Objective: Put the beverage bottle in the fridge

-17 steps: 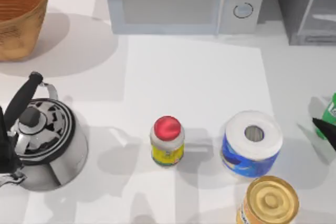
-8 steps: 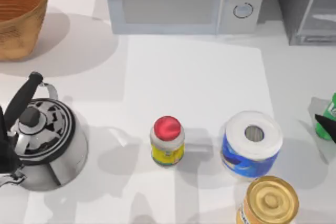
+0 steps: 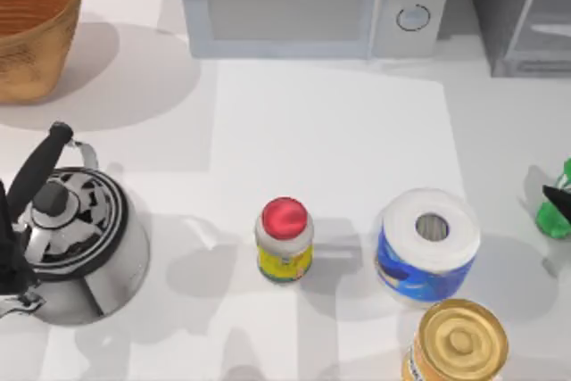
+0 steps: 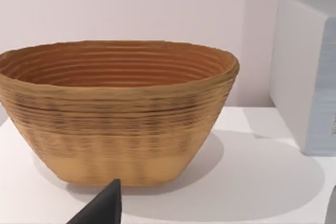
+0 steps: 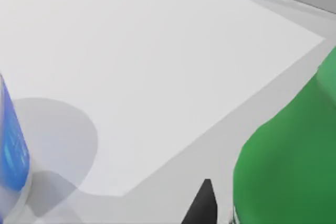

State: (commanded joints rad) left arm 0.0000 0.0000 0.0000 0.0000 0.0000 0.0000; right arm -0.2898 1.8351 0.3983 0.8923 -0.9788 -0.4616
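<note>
Top view: bottle [image 3: 556, 211] at table's [image 3: 330, 131] right edge, right gripper [image 3: 558, 197] on it, jaw state unclear. Fridge [image 3: 522, 11] at far right corner.
Left wrist: basket [image 4: 118, 111] ahead.
Right wrist: bottle [image 5: 291, 156] just beside a fingertip [image 5: 202, 203].

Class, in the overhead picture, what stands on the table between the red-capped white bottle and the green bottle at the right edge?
The blue-and-white paper roll, upright, stands between the red-capped white bottle and the green plastic bottle in the top view.

A rendered kitchen counter: microwave [image 3: 308, 2], glass-door fridge [image 3: 522, 11], steel kettle [image 3: 76, 238] and wicker basket [image 4: 115, 111].
</note>
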